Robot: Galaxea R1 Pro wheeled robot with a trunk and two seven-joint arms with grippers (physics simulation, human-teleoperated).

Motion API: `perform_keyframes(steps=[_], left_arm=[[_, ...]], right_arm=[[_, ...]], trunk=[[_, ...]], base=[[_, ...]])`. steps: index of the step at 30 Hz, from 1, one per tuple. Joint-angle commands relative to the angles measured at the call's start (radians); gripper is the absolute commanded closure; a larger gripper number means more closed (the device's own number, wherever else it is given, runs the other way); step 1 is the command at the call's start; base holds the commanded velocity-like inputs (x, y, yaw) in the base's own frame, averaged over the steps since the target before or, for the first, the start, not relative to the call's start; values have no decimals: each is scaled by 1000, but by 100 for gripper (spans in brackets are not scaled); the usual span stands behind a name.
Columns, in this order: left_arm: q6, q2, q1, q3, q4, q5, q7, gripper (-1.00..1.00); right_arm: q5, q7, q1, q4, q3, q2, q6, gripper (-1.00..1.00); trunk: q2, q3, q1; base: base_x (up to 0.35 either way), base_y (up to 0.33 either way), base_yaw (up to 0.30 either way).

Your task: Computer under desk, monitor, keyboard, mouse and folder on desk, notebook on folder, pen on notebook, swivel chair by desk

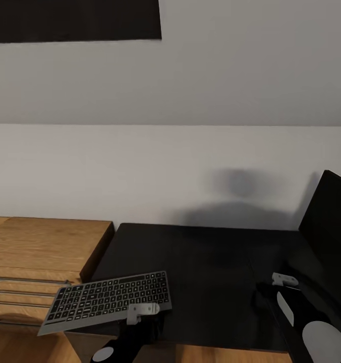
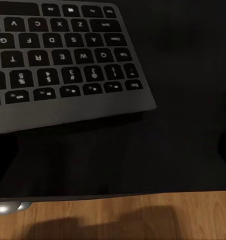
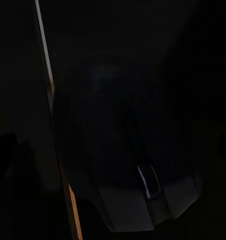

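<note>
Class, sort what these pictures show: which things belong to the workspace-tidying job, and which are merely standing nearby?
Job:
desk
monitor
keyboard
mouse

Nearby only:
wooden chest
dark panel on the wall

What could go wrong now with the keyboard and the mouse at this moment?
1. The keyboard sticks out past the desk's left front corner, toward the wooden chest; it may tip off.
2. The right wrist view is very dark; the mouse sits close in it, so a slipping grip could go unnoticed.
3. The right arm is close to the monitor and may bump it.
</note>
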Motion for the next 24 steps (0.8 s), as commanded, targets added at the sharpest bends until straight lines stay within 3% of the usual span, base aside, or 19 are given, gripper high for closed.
perform_keyframes(steps=[1,18,19,24], left_arm=[[3,0,0,-1,-1,11,9,-100],[4,0,0,-7,-1,12,9,-100],[4,0,0,-8,-1,12,9,-100],[5,0,0,-9,-1,12,9,-100]], right_arm=[[4,1,0,-2,-4,1,6,-100],[5,1,0,0,-3,2,5,-100],[6,1,0,0,-3,2,5,100],[8,1,0,0,-3,2,5,100]], trunk=[[-1,-1,0],[-1,-1,0],[-1,-1,0],[-1,-1,0]], base=[[0,0,0],[0,0,0],[0,0,0],[0,0,0]])
